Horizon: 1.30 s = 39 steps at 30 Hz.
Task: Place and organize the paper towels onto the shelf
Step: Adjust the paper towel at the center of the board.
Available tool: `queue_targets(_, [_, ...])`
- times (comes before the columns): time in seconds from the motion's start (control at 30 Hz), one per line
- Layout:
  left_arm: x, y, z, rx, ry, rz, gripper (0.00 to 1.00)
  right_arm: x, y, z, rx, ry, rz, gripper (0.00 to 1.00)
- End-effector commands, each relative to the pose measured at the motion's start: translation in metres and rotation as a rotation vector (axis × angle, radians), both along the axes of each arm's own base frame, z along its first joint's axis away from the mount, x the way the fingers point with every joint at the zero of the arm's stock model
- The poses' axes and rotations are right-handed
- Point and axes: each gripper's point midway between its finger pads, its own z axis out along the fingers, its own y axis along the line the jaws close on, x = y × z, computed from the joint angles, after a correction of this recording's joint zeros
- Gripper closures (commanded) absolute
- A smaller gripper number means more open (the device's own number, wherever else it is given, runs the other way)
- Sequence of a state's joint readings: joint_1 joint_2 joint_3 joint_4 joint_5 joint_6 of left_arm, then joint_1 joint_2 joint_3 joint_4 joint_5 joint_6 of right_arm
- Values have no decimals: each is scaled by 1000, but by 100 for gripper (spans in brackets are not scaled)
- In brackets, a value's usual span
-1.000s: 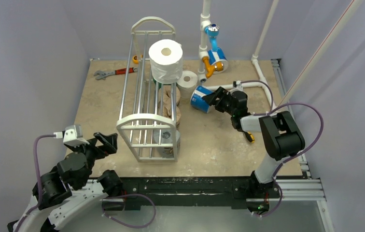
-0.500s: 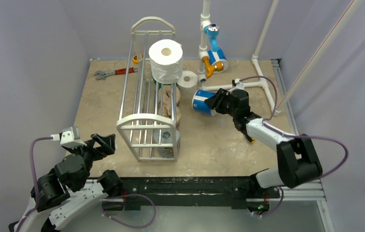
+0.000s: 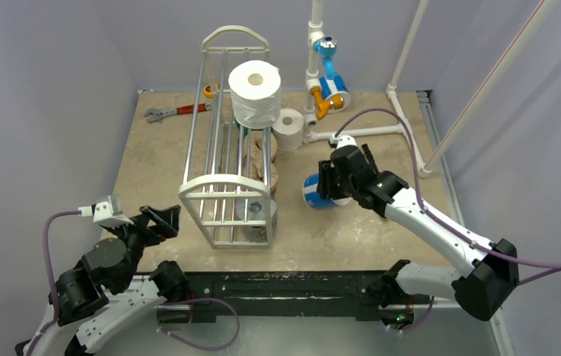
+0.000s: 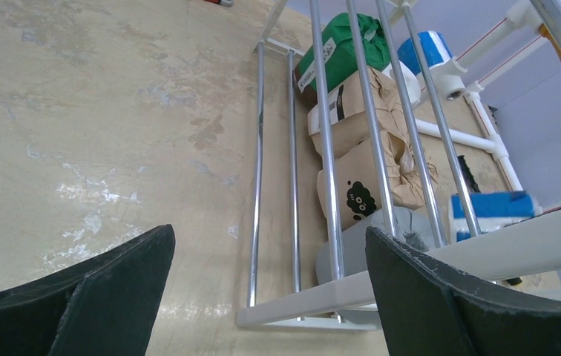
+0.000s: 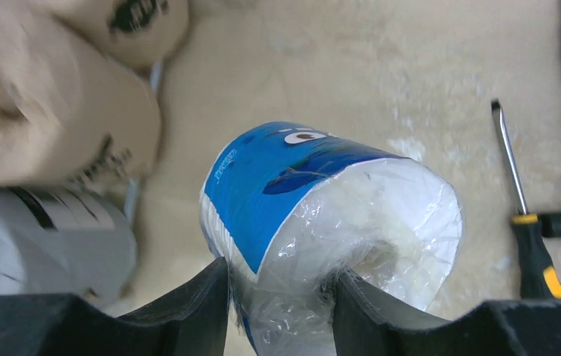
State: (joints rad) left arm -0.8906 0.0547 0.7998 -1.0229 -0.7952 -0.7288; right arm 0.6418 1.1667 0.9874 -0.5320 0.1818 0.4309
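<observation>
My right gripper [image 3: 327, 185] is shut on a blue-and-white wrapped paper towel roll [image 3: 313, 191], held right of the shelf [image 3: 225, 181]. In the right wrist view the gripper [image 5: 277, 285] pinches the roll [image 5: 315, 193] at its plastic-covered end. One finger sits at the hollow core, the other outside. A plain white roll [image 3: 255, 93] stands on the shelf's top rods. Tan rolls [image 4: 359, 148], a green one [image 4: 340, 44] and a grey one [image 4: 366, 248] lie at its bottom tier. Another white roll [image 3: 289, 126] stands on the table. My left gripper [image 3: 160, 220] is open before the shelf's near end [image 4: 411, 274].
A white pipe frame with blue and orange fittings [image 3: 328, 87] stands at the back right. A wrench [image 3: 174, 111] and a small tape roll [image 3: 208, 90] lie at the back left. A screwdriver [image 5: 519, 193] lies on the table right of the held roll.
My right gripper closed on the blue roll by the pipe frame and carried it forward. The left arm has barely shifted.
</observation>
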Motion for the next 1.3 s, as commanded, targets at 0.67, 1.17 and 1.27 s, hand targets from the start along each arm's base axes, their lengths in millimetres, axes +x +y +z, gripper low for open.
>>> queue_targets(0.67, [8,-23,0,-50,10,-42,0,-39,-24,19,-112,14,-69,13])
queue_targets(1.17, [7,-30,-2,-77,11,-72,0,-33,-65,-45,199,197,-298,21])
queue_targets(1.27, [6,-28,-3,-78,6,-69,0,-34,-62,-59,214,218,-305,23])
